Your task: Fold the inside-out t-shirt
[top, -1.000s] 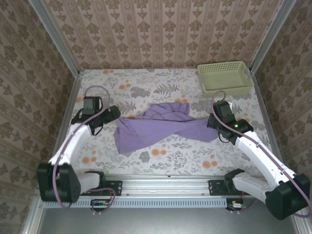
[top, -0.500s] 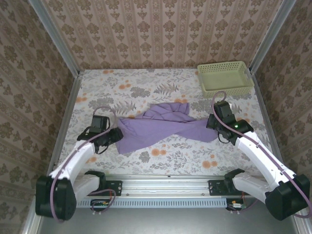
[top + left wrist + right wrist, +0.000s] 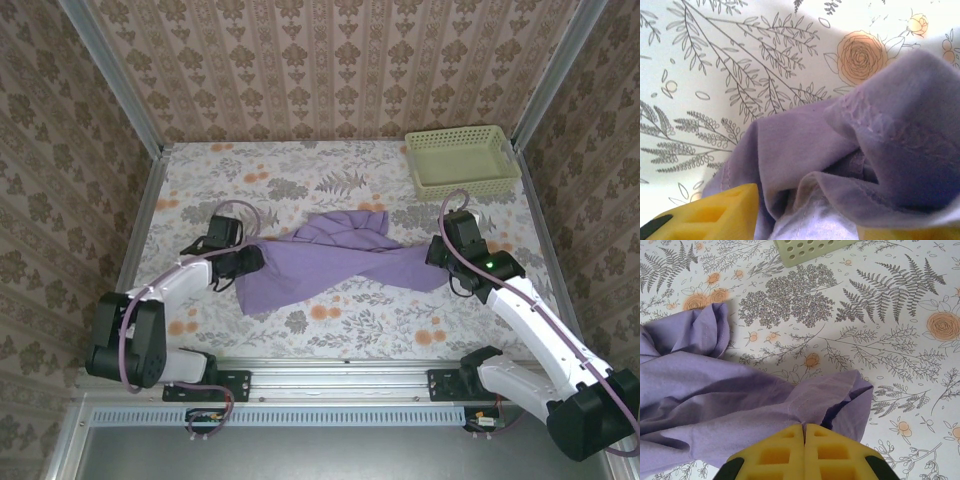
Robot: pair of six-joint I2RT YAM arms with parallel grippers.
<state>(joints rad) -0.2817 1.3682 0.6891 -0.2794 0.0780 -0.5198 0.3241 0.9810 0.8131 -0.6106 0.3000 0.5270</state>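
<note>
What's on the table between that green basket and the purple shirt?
Nothing. Only bare flowered tabletop separates the basket from the t-shirt, as the top camera shows.

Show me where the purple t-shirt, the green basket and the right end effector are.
purple t-shirt point(image 3: 330, 262), top external view, middle of the bunched cloth.
green basket point(image 3: 470, 185), top external view, its near wall.
right end effector point(image 3: 804, 426), right wrist view, where its yellow fingertips pinch the cloth.

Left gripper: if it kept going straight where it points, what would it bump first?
The purple t-shirt. Its bunched edge lies between the left gripper's yellow fingers, so there is almost no free way; the flowery table is probably beyond it.
</note>
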